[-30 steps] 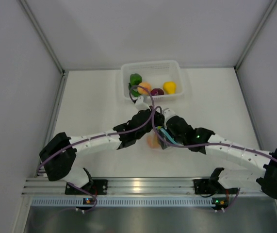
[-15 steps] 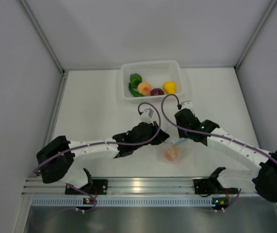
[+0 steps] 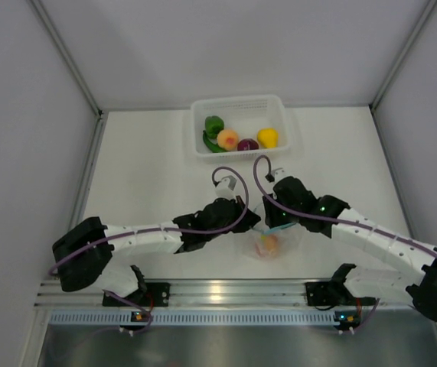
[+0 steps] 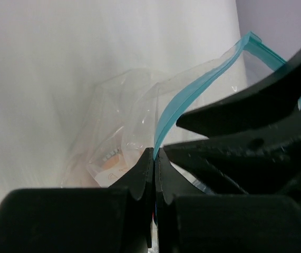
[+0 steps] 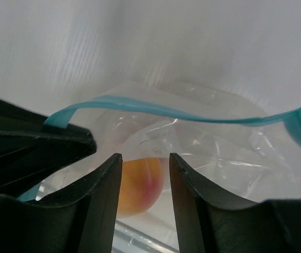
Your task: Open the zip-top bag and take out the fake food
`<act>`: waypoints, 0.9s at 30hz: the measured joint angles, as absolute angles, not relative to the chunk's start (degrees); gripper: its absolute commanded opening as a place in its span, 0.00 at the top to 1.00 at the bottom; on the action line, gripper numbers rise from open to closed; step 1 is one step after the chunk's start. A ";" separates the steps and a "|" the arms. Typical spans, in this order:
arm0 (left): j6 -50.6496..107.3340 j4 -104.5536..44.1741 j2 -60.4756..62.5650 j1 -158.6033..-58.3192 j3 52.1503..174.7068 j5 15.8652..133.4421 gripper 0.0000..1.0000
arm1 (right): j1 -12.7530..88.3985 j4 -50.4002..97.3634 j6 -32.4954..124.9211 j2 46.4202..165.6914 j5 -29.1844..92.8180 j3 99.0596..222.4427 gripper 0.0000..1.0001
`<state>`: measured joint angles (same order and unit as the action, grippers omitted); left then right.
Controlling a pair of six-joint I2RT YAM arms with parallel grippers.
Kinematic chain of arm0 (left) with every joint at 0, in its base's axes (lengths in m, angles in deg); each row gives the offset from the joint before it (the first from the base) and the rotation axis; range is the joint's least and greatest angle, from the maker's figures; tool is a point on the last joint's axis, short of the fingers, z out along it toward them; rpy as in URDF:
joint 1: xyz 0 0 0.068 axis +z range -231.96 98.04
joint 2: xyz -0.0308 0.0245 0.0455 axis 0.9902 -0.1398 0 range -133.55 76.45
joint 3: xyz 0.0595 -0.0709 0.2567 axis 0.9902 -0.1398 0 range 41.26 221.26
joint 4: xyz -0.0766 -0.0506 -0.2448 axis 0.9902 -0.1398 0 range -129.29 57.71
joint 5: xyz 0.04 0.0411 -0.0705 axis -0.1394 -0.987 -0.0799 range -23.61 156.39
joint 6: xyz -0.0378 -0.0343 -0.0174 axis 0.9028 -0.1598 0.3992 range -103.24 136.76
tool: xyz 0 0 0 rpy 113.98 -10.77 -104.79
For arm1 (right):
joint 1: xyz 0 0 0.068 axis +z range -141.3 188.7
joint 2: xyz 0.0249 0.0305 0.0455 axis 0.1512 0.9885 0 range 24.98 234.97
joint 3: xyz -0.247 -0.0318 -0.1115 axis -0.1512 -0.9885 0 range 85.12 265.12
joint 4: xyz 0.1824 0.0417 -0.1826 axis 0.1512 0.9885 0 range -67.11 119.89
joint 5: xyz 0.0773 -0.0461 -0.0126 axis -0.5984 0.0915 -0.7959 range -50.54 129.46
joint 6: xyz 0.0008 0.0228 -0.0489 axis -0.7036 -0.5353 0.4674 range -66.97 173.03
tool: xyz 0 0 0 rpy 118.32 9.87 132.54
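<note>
The clear zip-top bag (image 3: 270,249) hangs at the table's near middle, its mouth held apart. My left gripper (image 3: 253,222) is shut on the bag's light blue zip strip (image 4: 177,108), pinching it between the fingertips (image 4: 148,164). My right gripper (image 3: 278,223) is open at the bag's mouth; in the right wrist view (image 5: 145,156) the far zip strip (image 5: 155,109) runs beyond its tips. A peach-orange fruit (image 5: 137,182) lies in the bag between the open fingers, untouched; it also shows from above (image 3: 268,244). The bag (image 4: 113,121) is crumpled.
A white mesh basket (image 3: 279,103) at the back holds a green pepper (image 3: 214,123), a slim green chili (image 3: 210,143), a peach fruit (image 3: 227,138), a purple piece (image 3: 248,144) and a yellow pepper (image 3: 268,137). Walls close both sides; an aluminium rail runs along the near edge.
The right gripper drew back to the right, away from the left, then returned, less open, to the bag's mouth. The left gripper kept hold of the strip and moved lower and toward the near edge.
</note>
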<state>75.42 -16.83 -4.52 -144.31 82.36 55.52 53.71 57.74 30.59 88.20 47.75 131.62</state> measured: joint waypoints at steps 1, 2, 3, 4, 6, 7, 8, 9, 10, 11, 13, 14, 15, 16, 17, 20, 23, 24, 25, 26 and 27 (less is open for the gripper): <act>75.55 -16.87 -4.39 -144.33 81.95 55.08 1.00 | 54.85 57.76 30.33 88.02 46.86 131.62 0.58; 75.68 -16.85 -4.37 -144.42 81.51 54.69 1.00 | 56.20 57.72 29.96 87.87 46.22 131.60 0.58; 75.85 -16.87 -4.37 -144.51 81.20 54.32 1.00 | 57.62 57.52 29.63 87.65 45.65 131.46 0.57; 76.09 -16.90 -4.37 -144.55 80.96 53.75 1.00 | 58.93 56.95 29.24 87.37 45.17 131.05 0.57; 76.53 -16.90 -4.37 -144.72 80.68 52.90 1.00 | 61.40 56.47 28.36 86.99 44.69 130.07 0.57; 76.71 -16.90 -4.37 -144.83 80.61 52.57 1.00 | 62.45 56.56 27.92 87.13 44.78 129.67 0.57; 76.81 -16.90 -4.37 -144.99 80.55 52.13 1.00 | 63.17 56.62 27.58 87.50 45.09 129.41 0.57; 76.88 -16.90 -4.37 -145.10 80.46 51.89 1.00 | 63.68 56.80 27.12 87.96 45.61 129.32 0.57; 76.92 -16.90 -4.30 -145.16 80.37 51.65 1.00 | 64.11 56.82 26.66 88.52 46.27 129.24 0.57; 76.97 -16.90 -4.23 -145.25 80.26 51.34 1.00 | 64.62 56.78 26.11 88.98 46.99 129.02 0.57; 77.14 -16.87 -3.99 -145.47 79.98 50.62 1.00 | 65.84 56.97 25.15 89.35 47.99 128.34 0.56; 77.54 -16.87 -3.51 -145.73 79.43 49.70 1.00 | 66.43 57.04 24.58 89.35 48.45 127.88 0.56; 77.84 -16.87 -3.18 -145.90 79.06 49.14 1.00 | 67.13 57.06 24.25 89.35 48.56 127.73 0.55; 78.15 -16.90 -2.90 -146.08 78.75 48.59 1.00 | 67.61 56.88 23.84 89.35 48.69 127.51 0.55; 78.28 -16.90 -2.75 -146.23 78.49 48.07 1.00 | 68.05 56.91 23.42 89.42 48.74 127.49 0.54; 78.52 -16.94 -2.51 -146.67 78.27 46.56 1.00 | 69.08 56.69 22.15 90.40 49.04 127.49 0.50; 78.61 -16.94 -2.42 -147.04 78.27 45.31 1.00 | 70.23 56.73 20.97 91.52 49.35 127.40 0.48; 78.61 -16.94 -2.42 -147.19 78.27 44.92 1.00 | 70.54 56.51 20.80 91.61 49.35 127.27 0.47; 78.63 -16.94 -2.42 -147.32 78.27 44.57 1.00 | 70.82 56.29 20.62 91.61 49.26 127.03 0.47; 78.63 -16.94 -2.42 -147.46 78.27 44.28 1.00 | 71.13 55.97 20.38 91.61 49.20 126.77 0.45; 78.63 -16.94 -2.42 -147.54 78.27 44.09 1.00 | 71.35 55.86 20.19 91.63 49.15 126.59 0.44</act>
<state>78.63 -16.94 -2.42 -147.54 78.27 44.09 71.35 55.86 20.19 91.63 49.15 126.59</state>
